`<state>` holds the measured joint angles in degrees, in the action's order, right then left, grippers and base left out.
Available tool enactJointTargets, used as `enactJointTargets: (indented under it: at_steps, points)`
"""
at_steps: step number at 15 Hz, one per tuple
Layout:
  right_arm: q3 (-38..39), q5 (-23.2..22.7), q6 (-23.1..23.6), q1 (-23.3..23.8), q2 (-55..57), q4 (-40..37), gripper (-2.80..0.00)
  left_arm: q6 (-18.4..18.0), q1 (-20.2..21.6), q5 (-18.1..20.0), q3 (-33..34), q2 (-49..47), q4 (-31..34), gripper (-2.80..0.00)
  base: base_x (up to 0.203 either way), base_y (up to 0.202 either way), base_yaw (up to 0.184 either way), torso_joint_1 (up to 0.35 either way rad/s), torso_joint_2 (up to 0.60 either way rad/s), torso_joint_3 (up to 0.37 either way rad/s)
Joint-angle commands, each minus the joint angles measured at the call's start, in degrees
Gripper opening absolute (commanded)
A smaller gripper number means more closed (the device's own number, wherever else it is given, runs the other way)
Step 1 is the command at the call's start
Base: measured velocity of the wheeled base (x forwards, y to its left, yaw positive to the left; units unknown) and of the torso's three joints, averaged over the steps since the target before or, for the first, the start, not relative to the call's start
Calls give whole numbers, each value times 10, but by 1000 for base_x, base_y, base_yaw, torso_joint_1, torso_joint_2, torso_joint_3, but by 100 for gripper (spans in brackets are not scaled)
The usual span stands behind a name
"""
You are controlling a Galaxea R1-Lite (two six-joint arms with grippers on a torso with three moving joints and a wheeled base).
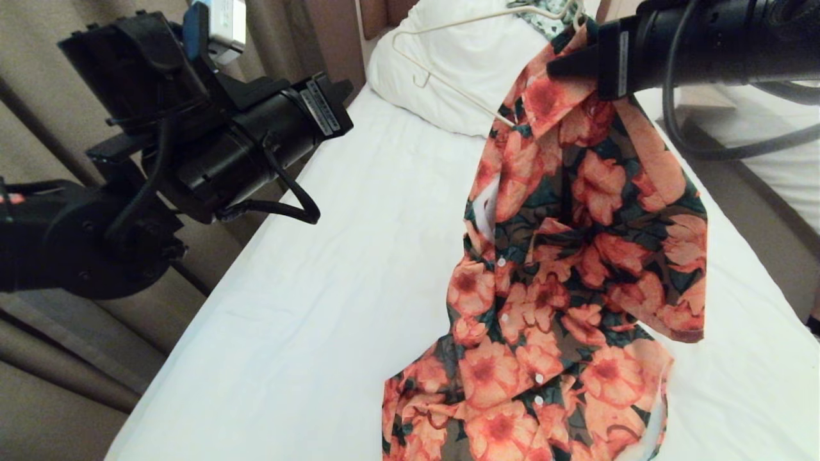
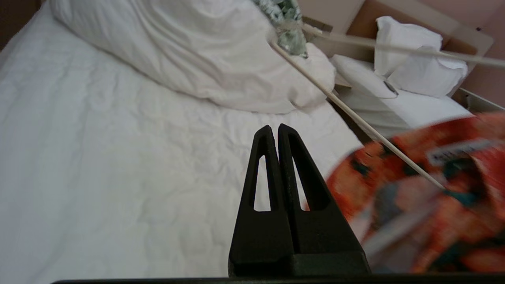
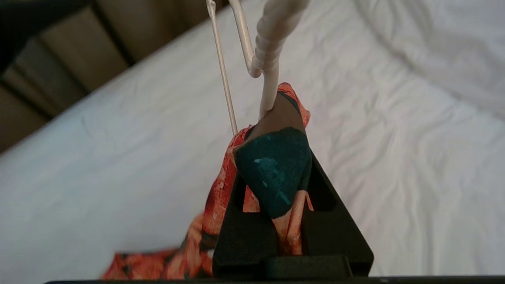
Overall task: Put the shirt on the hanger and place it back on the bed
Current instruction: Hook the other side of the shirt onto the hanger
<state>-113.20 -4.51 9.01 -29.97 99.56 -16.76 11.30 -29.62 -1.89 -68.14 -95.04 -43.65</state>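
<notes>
shirt (image 1: 564, 269), floral orange on dark green, hangs from the right hand (image 3: 276, 130) above the bed (image 1: 320, 288); its lower hem trails on the white sheet near the foot end. right hand is clamped on shirt fabric at the collar, beside the neck of the cream wire hanger (image 1: 448, 38). one hanger shoulder is inside the shirt; the other projects bare over the white pillow (image 1: 461, 70). left hand (image 2: 275, 128) is fully closed, holds nothing, and is raised over the bed's left side, apart from the shirt.
</notes>
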Motion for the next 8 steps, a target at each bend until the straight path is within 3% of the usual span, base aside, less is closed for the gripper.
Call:
enactJointTargets:
  at_steps: [1, 3, 8]
  points:
    - [0, 55, -2, -51, 10, 56, -280, 0, 1, 1, 4, 30, 3, -280, 0, 0, 0, 0, 0, 0]
    - [0, 86, -2, -82, 9, 102, -280, -1, 1, 2, 4, 45, 18, -280, 0, 0, 0, 0, 0, 0]
    - [-8, 84, 0, -105, 8, 173, -280, -1, -3, 5, 12, 68, 23, -280, 0, 0, 0, 0, 0, 0]
